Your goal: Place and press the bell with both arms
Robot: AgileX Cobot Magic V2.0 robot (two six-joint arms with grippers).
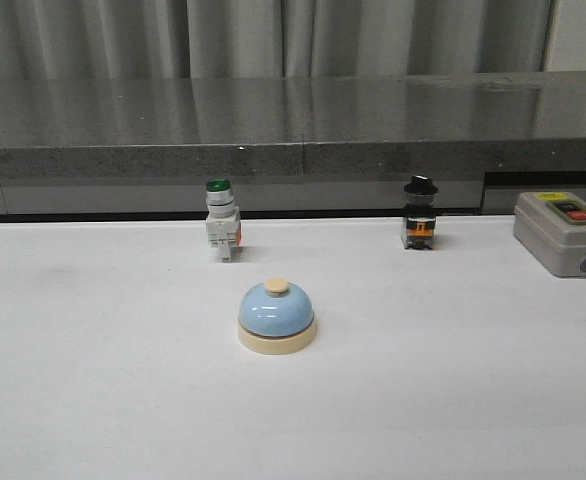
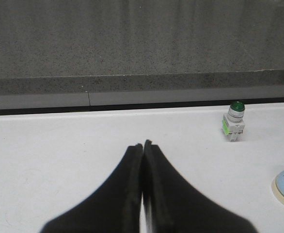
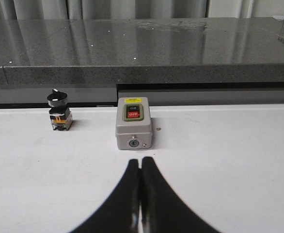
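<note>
The white table (image 1: 93,400) carries the bell (image 1: 277,316) upright near its middle, toward the front edge. The left gripper (image 2: 143,145) sees its rim — likely the nearer arm; the right gripper (image 3: 141,161) faces the grey switch box (image 3: 134,123) instead. Both are pressed closed, empty.

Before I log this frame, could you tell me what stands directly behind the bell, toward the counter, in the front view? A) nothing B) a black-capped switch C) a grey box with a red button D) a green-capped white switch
D: the green-capped white switch stands just behind the bell, slightly left.
</note>
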